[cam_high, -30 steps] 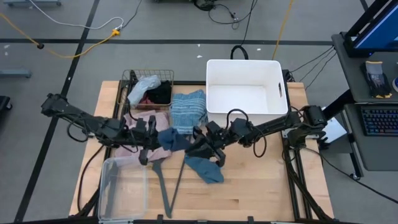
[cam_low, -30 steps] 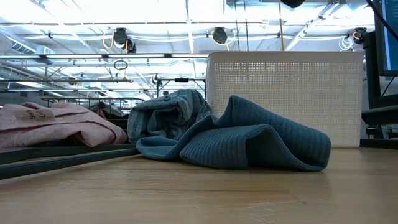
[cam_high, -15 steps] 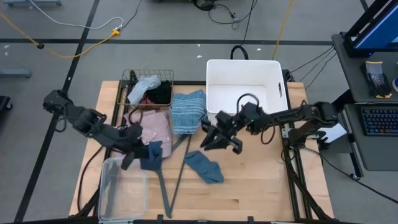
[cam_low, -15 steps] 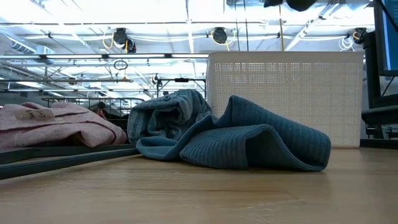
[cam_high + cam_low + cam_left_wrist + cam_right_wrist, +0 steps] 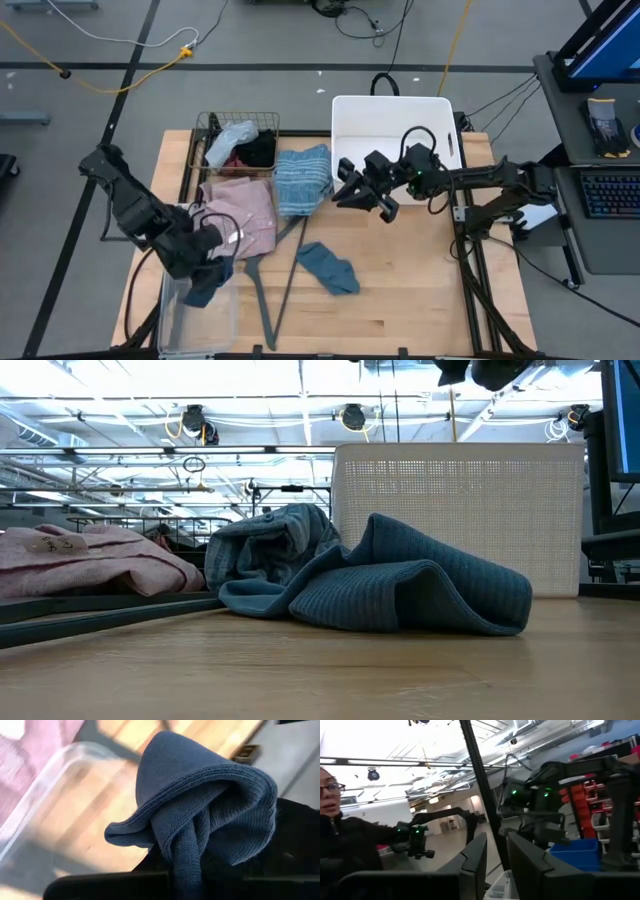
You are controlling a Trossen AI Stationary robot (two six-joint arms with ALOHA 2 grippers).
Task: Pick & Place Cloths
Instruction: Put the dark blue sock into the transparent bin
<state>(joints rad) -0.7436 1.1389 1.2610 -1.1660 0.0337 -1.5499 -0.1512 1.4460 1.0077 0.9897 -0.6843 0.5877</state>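
My left gripper is shut on a navy knit cloth over the clear plastic bin at the table's near left. My right gripper hovers at the near left corner of the white bin. Its fingers stand a little apart in the right wrist view with nothing between them. A teal cloth lies crumpled on the table's middle. The pink checked shirt and the blue striped towel lie flat behind it. More cloths fill the wire basket. My left gripper pinches a bunched fold of the navy cloth between its two fingers, several layers together. The fingers slant downward. The cloth bulges out beyond the fingers and hangs over the clear bin; whether it touches the bin I cannot tell.
A grey clothes hanger lies on the table between the clear bin and the teal cloth. In the low view the teal cloth sits in front of the white bin. A person shows beyond the table.
My left gripper has carried the navy cloth from the table's middle toward the near left and tipped downward, so the cloth now hangs over the clear bin. My right gripper has drawn away toward the right and far side, rising to the white bin's corner.
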